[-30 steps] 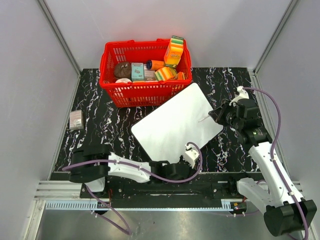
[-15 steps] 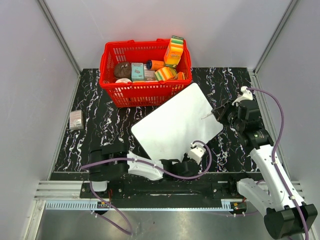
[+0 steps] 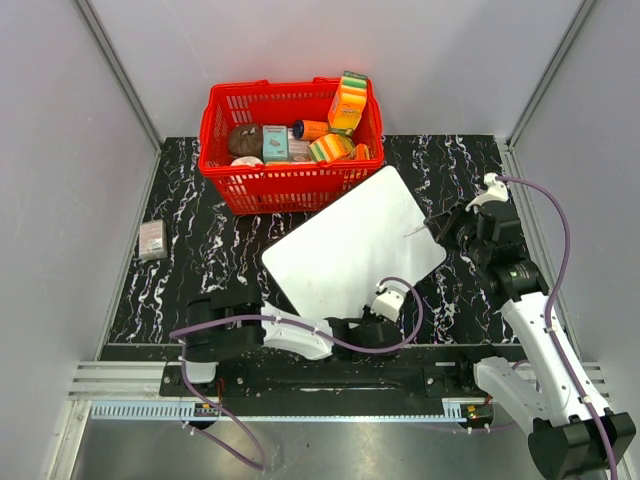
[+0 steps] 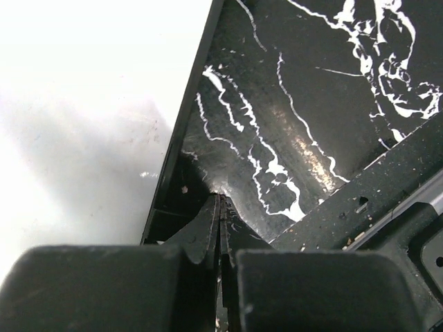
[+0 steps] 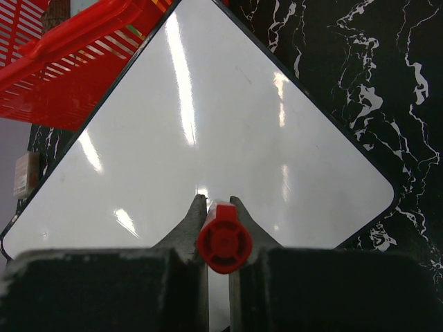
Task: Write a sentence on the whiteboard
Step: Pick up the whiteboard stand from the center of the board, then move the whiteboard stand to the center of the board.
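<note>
Top external view, first query.

A: Where was the whiteboard [image 3: 350, 250] located?

B: You found it lying flat on the black marbled table [image 3: 200, 260]. It was turned diagonally, with its far corner just beside the red basket [image 3: 290, 170].

A: What was its surface condition?

B: You observed a thin, glossy white panel with rounded corners and a dark rim. On the right wrist view, glare streaks crossed its face.

A: What was the status of the right gripper [image 5: 216, 202]?

B: You had it clenched on a red marker [image 5: 223, 242]. The marker's butt end faced the wrist camera and its tip was over the board near the right edge. Whether the tip touched the board could not be determined.

A: And the left gripper [image 4: 219, 207]?

B: You had its jaws pressed together, grasping nothing. The fingertips sat low at the table, just beside the board's near edge.
</note>
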Available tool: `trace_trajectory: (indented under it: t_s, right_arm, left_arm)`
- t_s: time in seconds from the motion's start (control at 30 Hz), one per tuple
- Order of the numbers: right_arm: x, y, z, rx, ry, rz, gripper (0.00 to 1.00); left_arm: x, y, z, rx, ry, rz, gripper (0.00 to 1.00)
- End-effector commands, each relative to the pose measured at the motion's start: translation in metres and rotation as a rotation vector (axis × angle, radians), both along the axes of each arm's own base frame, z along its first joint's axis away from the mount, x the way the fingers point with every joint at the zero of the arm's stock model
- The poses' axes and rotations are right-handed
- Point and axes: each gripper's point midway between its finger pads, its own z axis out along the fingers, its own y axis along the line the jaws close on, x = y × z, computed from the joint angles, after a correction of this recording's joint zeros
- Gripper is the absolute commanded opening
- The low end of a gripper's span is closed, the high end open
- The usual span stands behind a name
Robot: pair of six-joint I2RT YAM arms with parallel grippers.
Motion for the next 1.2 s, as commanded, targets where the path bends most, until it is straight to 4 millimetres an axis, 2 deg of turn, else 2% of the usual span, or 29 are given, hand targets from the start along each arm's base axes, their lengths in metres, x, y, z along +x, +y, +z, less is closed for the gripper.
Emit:
trace_trajectory:
  t_s: [0.0, 0.2, 0.37, 0.5, 0.73, 0.87, 0.97, 1.0, 1.03, 1.13, 1.17]
  right_arm:
    - [0.003, 0.002, 0.015, 0.010, -0.067, 0.010, 0.00]
    - [-0.002, 0.012, 0.021, 0.030, -0.102, 0.076, 0.00]
    - [-0.005, 0.018, 0.020, 0.047, -0.106, 0.113, 0.00]
    - [-0.006, 0.021, 0.023, 0.052, -0.114, 0.133, 0.00]
    - [-0.009, 0.026, 0.026, 0.064, -0.124, 0.162, 0.00]
    - [-0.010, 0.028, 0.028, 0.071, -0.127, 0.176, 0.00]
    - [-0.011, 0.030, 0.029, 0.073, -0.129, 0.187, 0.00]
    - [-0.011, 0.030, 0.029, 0.073, -0.133, 0.186, 0.00]
    - [-0.012, 0.031, 0.030, 0.075, -0.133, 0.196, 0.00]
    - [-0.013, 0.033, 0.030, 0.076, -0.135, 0.209, 0.00]
    - [-0.014, 0.033, 0.030, 0.076, -0.135, 0.211, 0.00]
  left_arm:
    - [0.013, 0.036, -0.007, 0.055, -0.007, 0.090, 0.00]
    - [0.011, 0.070, -0.022, 0.072, 0.031, 0.127, 0.00]
    - [0.011, 0.081, -0.021, 0.068, 0.035, 0.146, 0.00]
    - [0.008, 0.097, -0.031, 0.086, 0.044, 0.153, 0.00]
    - [0.008, 0.112, -0.036, 0.097, 0.053, 0.210, 0.00]
    - [0.005, 0.095, -0.025, 0.080, 0.028, 0.132, 0.01]
    - [-0.008, 0.067, -0.004, 0.051, -0.022, 0.010, 0.03]
    - [-0.014, 0.050, 0.013, 0.019, -0.042, -0.038, 0.03]
    - [-0.025, 0.041, 0.028, 0.006, -0.072, -0.076, 0.10]
    - [-0.036, 0.018, 0.076, -0.072, -0.138, -0.126, 0.28]
    - [-0.039, 0.015, 0.086, -0.089, -0.149, -0.147, 0.44]
